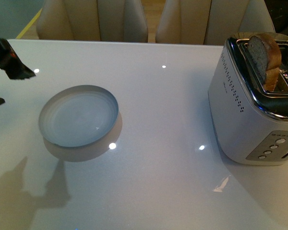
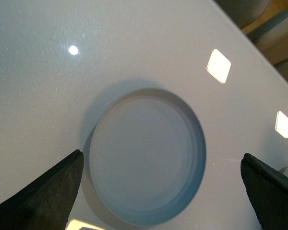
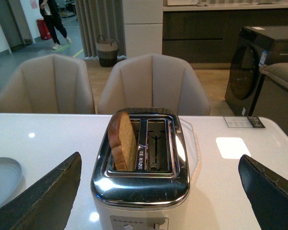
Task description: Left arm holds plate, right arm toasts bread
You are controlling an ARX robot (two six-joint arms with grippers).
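Nearest you, the white bench [image 1: 153,191] is bare along its front edge, apart from glare spots and the shadow of an arm at the front left corner.

Next, toward the left side, you have the plate [image 1: 78,115] lying flat on the bench, rim up, nothing in it. In the left wrist view the plate [image 2: 146,158] sits between the two dark fingers [image 2: 43,196] of the left arm's gripper [image 2: 158,191]. The fingers are spread wide, though less wide than the plate, and touch nothing. In the front view you see only a black part of the left arm [image 1: 7,60] at the bench's left edge, apart from the plate.

At the right edge stands the silver toaster [image 1: 252,110], control buttons facing the front edge. The bread [image 1: 265,57] stands upright on edge in one of the two slots, the one nearer the plate, rounded top up and well above the slot. Its long axis runs vertically, and its faces lie along the slot's length.

In the right wrist view the right gripper [image 3: 158,191] is spread wide, fingers [image 3: 48,201] either side of the toaster [image 3: 141,177], holding nothing. The bread [image 3: 123,141] is untouched.

Farthest off, beige chairs [image 1: 93,19] line the bench's far edge.
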